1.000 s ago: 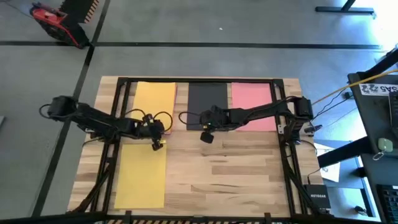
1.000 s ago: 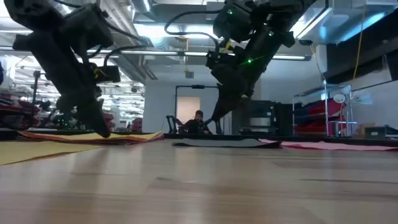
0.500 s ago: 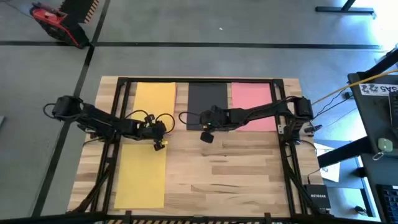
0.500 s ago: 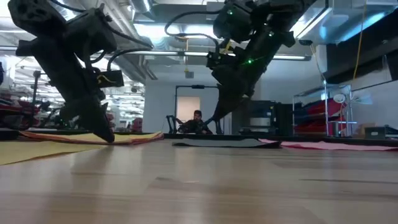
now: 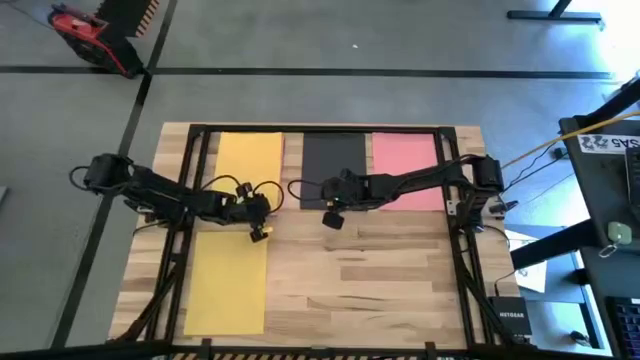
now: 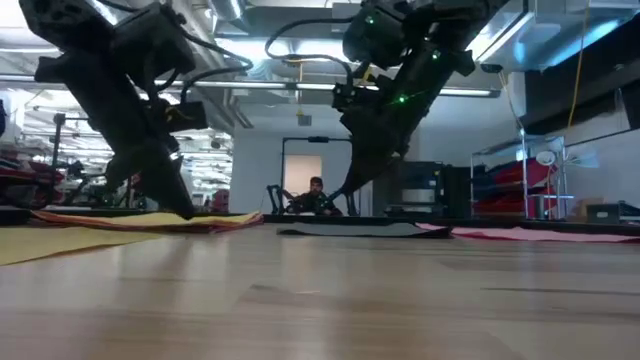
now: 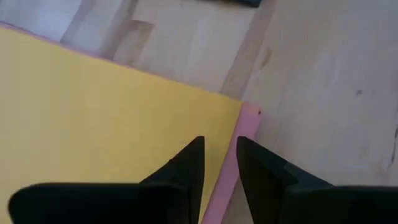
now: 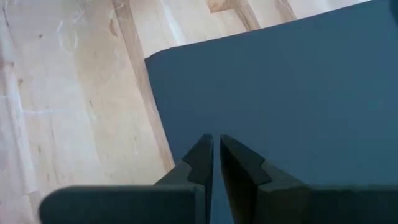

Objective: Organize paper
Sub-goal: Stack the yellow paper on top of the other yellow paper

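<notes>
Left claw (image 7: 219,144), slightly apart, straddles the yellow sheet's (image 7: 93,118) corner edge; right claw (image 8: 216,142), together, hovers above the black sheet (image 8: 292,93) near bare desk (image 5: 380,280).

One camera looks straight down on the whole surface (image 5: 350,280); another sits level with it; both wrist cameras hover close above it.

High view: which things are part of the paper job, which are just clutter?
Job:
yellow sheet, far left, pink edge under it
yellow sheet, near left
black sheet
pink sheet
left gripper
right gripper

Clutter:
red machine on floor
black box, table's right corner
</notes>
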